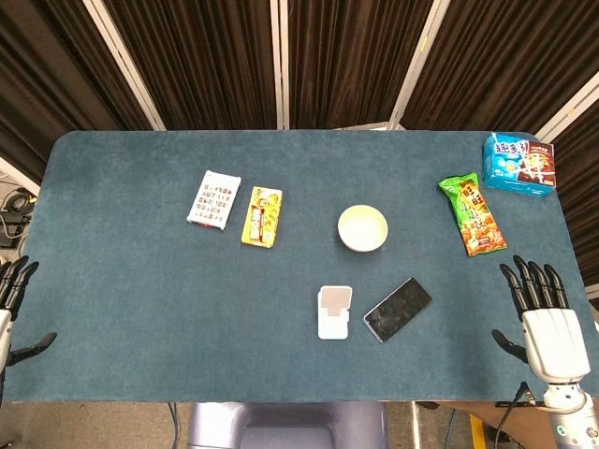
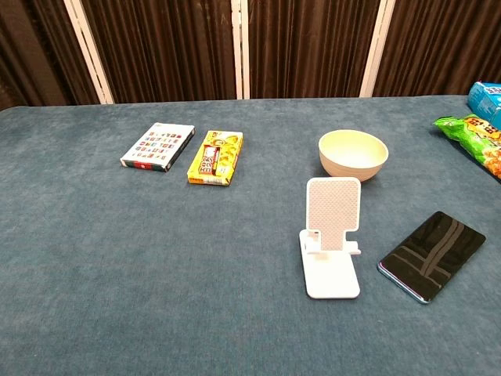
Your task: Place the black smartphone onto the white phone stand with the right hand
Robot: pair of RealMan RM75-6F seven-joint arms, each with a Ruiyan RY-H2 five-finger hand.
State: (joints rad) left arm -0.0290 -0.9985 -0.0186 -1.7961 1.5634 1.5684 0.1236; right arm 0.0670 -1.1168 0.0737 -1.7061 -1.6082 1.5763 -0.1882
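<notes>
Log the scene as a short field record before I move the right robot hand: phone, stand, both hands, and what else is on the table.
phone: black smartphone lies flat, screen up, just right of the stand, not touching it
stand: white phone stand upright, back plate raised, nothing on it
right robot hand: at the table's right edge, fingers spread, holding nothing
left robot hand: at the left edge, partly out of view, holding nothing
nearby: cream bowl behind the stand
other items: white box, yellow box, green snack bag, blue box
</notes>
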